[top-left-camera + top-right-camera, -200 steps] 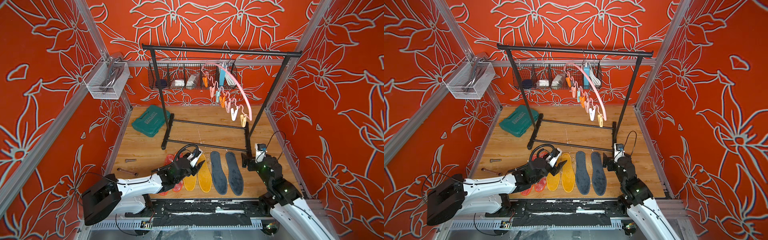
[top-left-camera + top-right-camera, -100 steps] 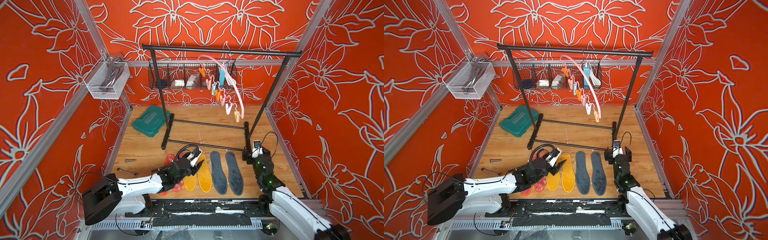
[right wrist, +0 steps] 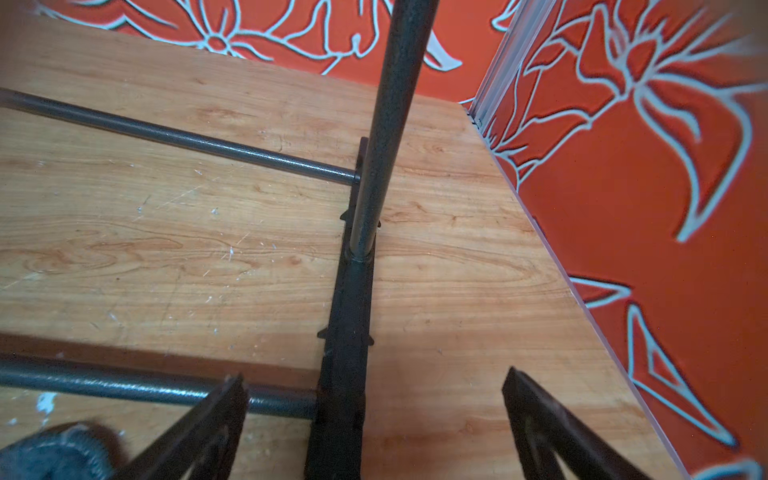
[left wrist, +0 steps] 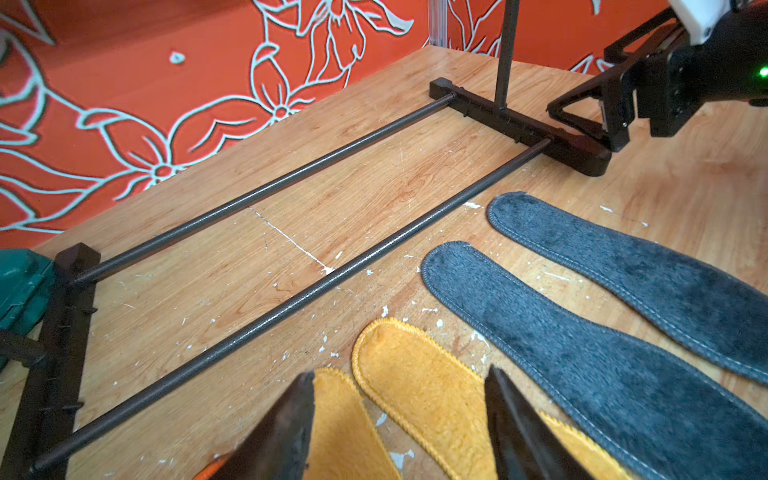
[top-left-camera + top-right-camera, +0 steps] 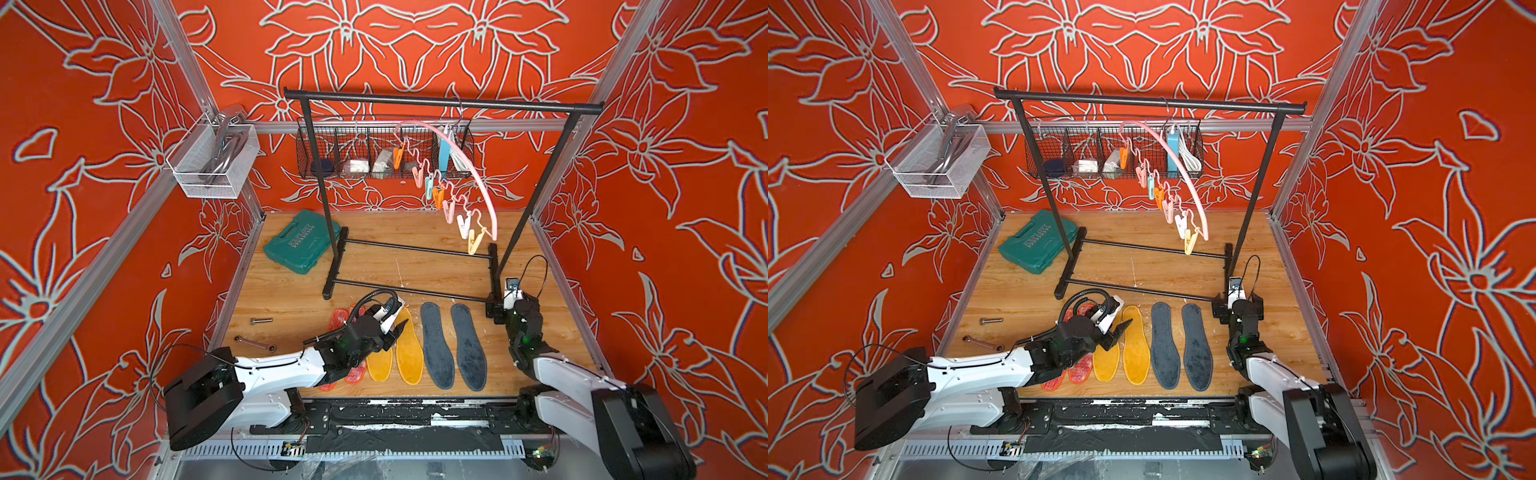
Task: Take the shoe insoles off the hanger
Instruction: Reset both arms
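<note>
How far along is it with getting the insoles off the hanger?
Done, it seems: all six shoe insoles lie in a row on the table, red, yellow and grey pairs. The hanger hangs on the rack with bare pegs. In hand: nothing; left gripper and right gripper both stand open, empty. Left: nothing visible.

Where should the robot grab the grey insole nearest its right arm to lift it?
Likely the narrow end of the grey insole, toward the rack, coming straight down from above. It lies flat and thin on the table, so a pinch across its narrowest part probably suits best.
</note>
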Controlling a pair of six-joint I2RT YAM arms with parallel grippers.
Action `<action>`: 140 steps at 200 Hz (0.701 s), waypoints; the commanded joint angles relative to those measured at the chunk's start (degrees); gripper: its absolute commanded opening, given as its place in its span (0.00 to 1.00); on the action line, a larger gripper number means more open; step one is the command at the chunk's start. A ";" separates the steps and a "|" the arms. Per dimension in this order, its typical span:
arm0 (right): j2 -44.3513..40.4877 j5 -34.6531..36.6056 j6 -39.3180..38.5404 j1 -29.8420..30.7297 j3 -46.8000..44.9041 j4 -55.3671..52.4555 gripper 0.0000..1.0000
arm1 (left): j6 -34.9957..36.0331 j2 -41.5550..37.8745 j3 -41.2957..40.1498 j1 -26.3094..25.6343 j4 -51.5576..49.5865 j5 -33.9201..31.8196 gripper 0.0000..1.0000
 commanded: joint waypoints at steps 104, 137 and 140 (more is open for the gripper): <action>-27.17 19.70 -23.34 -3.39 -37.05 60.14 1.00 | 2.88 -1.16 -1.52 -0.18 2.16 -4.46 0.59; -11.62 18.94 -23.47 -7.29 -38.01 73.30 1.00 | 2.79 -0.61 -1.17 -0.12 1.65 -4.35 0.59; -10.30 18.33 -23.35 -7.81 -38.03 74.53 1.00 | 2.84 -0.59 -1.23 -0.12 1.72 -4.48 0.59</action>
